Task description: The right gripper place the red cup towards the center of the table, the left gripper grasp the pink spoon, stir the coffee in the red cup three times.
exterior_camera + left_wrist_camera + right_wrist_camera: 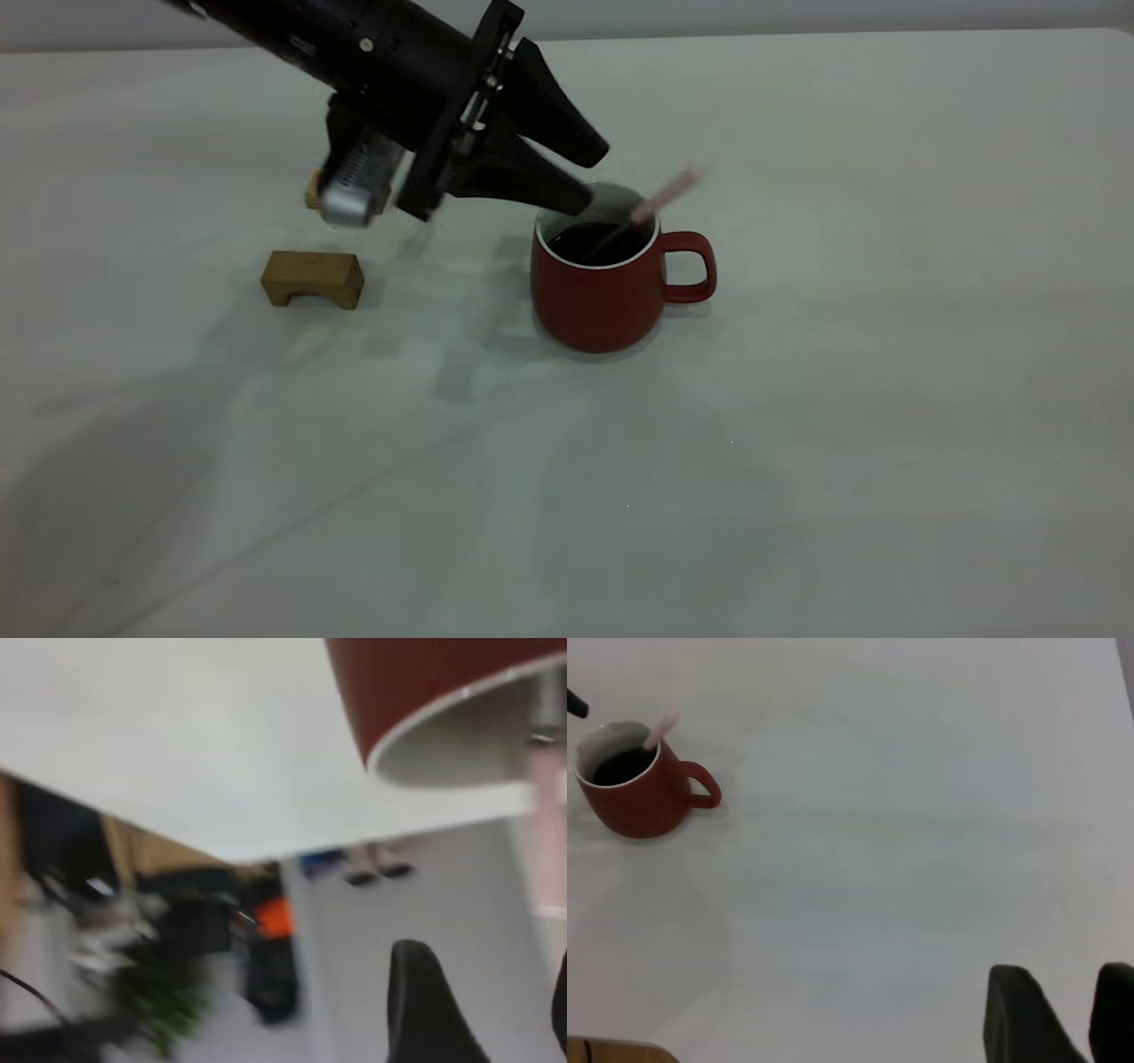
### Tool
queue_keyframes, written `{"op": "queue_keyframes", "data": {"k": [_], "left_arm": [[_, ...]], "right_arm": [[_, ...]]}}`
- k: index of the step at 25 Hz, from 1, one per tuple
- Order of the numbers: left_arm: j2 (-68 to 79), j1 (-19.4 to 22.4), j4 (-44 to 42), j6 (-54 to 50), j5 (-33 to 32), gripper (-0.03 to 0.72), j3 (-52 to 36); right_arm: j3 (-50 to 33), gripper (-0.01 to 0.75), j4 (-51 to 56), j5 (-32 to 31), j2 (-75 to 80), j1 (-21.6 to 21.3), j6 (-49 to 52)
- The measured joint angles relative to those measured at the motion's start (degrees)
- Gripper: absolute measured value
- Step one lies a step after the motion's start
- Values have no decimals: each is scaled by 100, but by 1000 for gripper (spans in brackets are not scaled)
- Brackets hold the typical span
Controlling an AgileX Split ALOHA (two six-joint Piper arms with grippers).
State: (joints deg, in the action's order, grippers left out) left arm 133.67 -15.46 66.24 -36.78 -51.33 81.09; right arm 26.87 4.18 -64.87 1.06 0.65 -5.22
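Rounded dark-red ceramic cup (pixel 602 297) near off-white desk (pixel 797 443) centre, reachable | slim pink-handled spoon (pixel 660 197) leans free in dark coffee (pixel 598 242) | left claw (pixel 589 173) spread wide, empty, beside rim | right claw (pixel 1081 1014) parked apart, slightly parted, empty.

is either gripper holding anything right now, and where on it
Nothing is held. The left gripper is open beside the red cup; the pink spoon leans inside. The right gripper is empty.
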Motion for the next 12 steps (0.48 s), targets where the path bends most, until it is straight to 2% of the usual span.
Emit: {"op": "queue_keyframes", "data": {"k": [4,8,10,12], "left_arm": [[-401,29,-1637,-64,-396,429,411],[-1064,40,-3319,-166,-1289,432,858],[-1458,57,-4414,70,-1558,432,1022],[-1962,60,-5388,543,-1558,432,1079]], "right_arm": [[0,237,0,0,0,0,0],[0,237,0,0,0,0,0],[0,237,0,0,0,0,0],[0,237,0,0,0,0,0]]}}
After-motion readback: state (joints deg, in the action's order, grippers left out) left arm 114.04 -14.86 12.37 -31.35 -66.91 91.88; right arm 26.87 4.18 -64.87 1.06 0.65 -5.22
